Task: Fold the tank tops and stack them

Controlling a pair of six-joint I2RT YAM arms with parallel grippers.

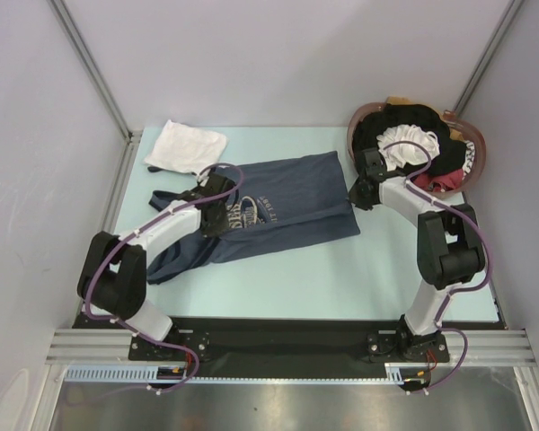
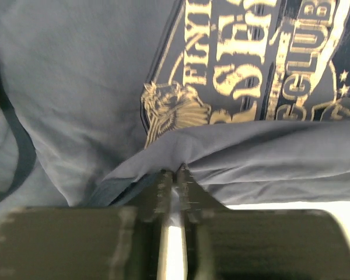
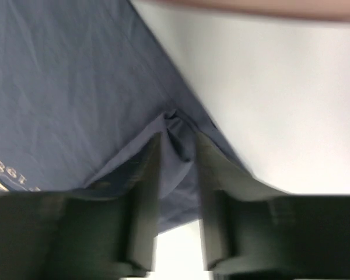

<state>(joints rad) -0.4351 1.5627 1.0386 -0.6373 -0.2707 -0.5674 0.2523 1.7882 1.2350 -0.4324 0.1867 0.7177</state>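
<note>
Top view: grey-blue tank top [image 1: 296, 202] lies spread flat mid-table [image 1: 341, 269], printed side up, hem toward 3 o'clock, straps toward 8 o'clock. White tank top [image 1: 186, 146] sits folded small at 10 o'clock, just beside the blue one's upper left corner; can't tell if they touch. Basket [image 1: 479, 153] at 1 o'clock holds a jumble of clothes [image 1: 413, 148]. Left gripper [image 1: 223, 211] is down on the blue top's left half by the print [image 1: 256, 211]. Right gripper [image 1: 357, 196] is at the top's 3 o'clock edge.

Left wrist view: left gripper [image 2: 175, 175] has its fingers pressed almost together, pinching a raised fold of the grey-blue tank top [image 2: 76, 76]. The fold runs off toward 3 o'clock, gold print [image 2: 251, 58] lies at 1 o'clock, a dark strap [image 2: 23, 151] curves at 9 o'clock. Bare table [image 2: 291, 205] shows at 4 o'clock.

Right wrist view: right gripper [image 3: 176, 151] has a narrow gap between its fingers, with a bunched edge of the grey-blue tank top [image 3: 76, 87] loose in it. Cloth fills 9 to 12 o'clock, pale table [image 3: 280, 105] fills 1 to 3 o'clock.
</note>
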